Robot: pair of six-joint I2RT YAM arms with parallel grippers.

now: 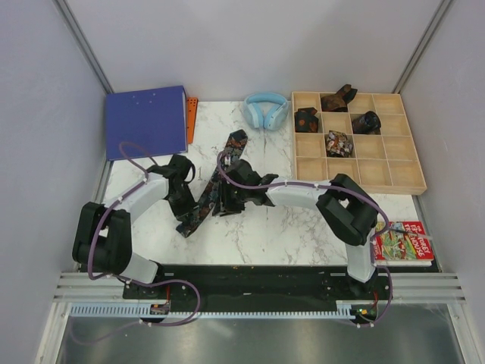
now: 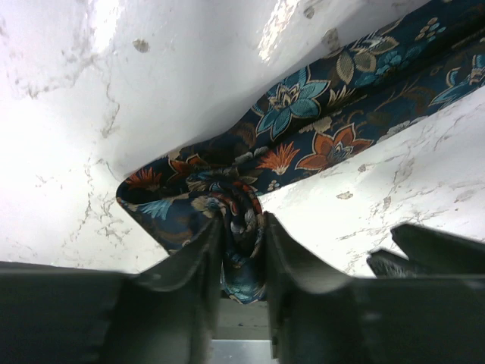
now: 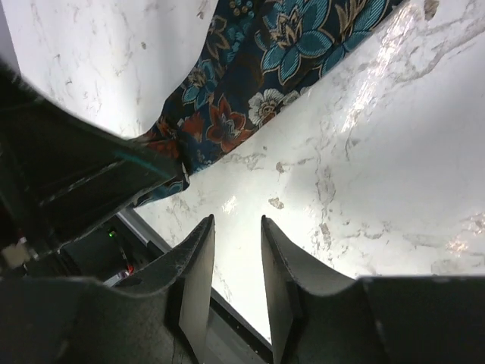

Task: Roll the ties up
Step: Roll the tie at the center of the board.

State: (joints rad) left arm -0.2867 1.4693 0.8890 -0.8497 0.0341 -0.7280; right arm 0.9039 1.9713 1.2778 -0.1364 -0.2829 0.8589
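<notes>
The left gripper [image 2: 242,254] is clamped on a bunched fold of the loose tie [image 2: 318,121], the cloth being squeezed into a tight wad between narrow jaws. The right gripper [image 3: 236,262] is held just beside it, low over the table, its jaws set narrow with nothing between them. The tie is judged light, limp and smooth: it is creased wherever it is pinched, and a started coil is likely to be lost once released. A hold is best taken across the full width near one end, so that the roll is turned evenly. Whether the wad is a true coil or only a crumple is hard to tell from the wrist view. The strip is laid diagonally across the glossy marble table [image 1: 303,227], on which sliding is to be expected. Beyond, rolled ties [image 1: 339,142] are kept in a wooden tray [image 1: 409,186], with headphones [image 1: 265,110], a blue folder [image 1: 146,121] and a book [image 1: 403,243] set around the edges.
</notes>
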